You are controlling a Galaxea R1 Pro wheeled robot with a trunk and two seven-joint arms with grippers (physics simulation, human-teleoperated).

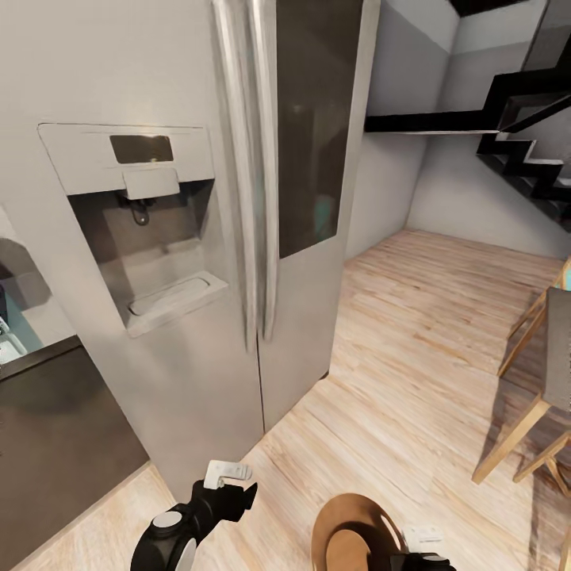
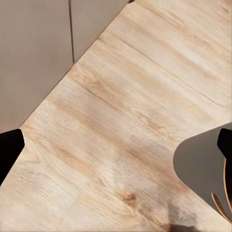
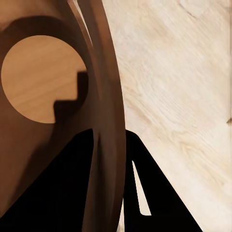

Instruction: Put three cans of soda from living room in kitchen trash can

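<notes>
The right end effector (image 3: 108, 183) has its two dark fingers astride the rim of the bin (image 1: 357, 531) — one inside the wall, one outside, in the right wrist view. They press the rim. That view looks straight down into the bin: a round tan bottom and glossy brown inner walls, with no can lying there.

In the head view the bin is held upright above the wood floor (image 1: 412, 333) at about 6 o'clock, its open mouth facing up, and the right arm's dark wrist is touching its 4 o'clock edge. The left end effector (image 1: 228, 473) hangs at roughly 7 o'clock, just beside the bin and nearer the fridge; its dark fingers are small here, and the left wrist view shows only dark tips at the edges, so its opening is unclear. It carries nothing that I can see.

So the right arm is the one on the bin, and the bin lies directly under it — its axis vertical.

Farther out, the steel fridge (image 1: 198, 238) rises at 11 o'clock, a dark bench (image 1: 55, 428) at 9 o'clock, wooden chair legs (image 1: 523, 412) at 3 o'clock, and a black staircase (image 1: 515, 135) at 1 o'clock.
</notes>
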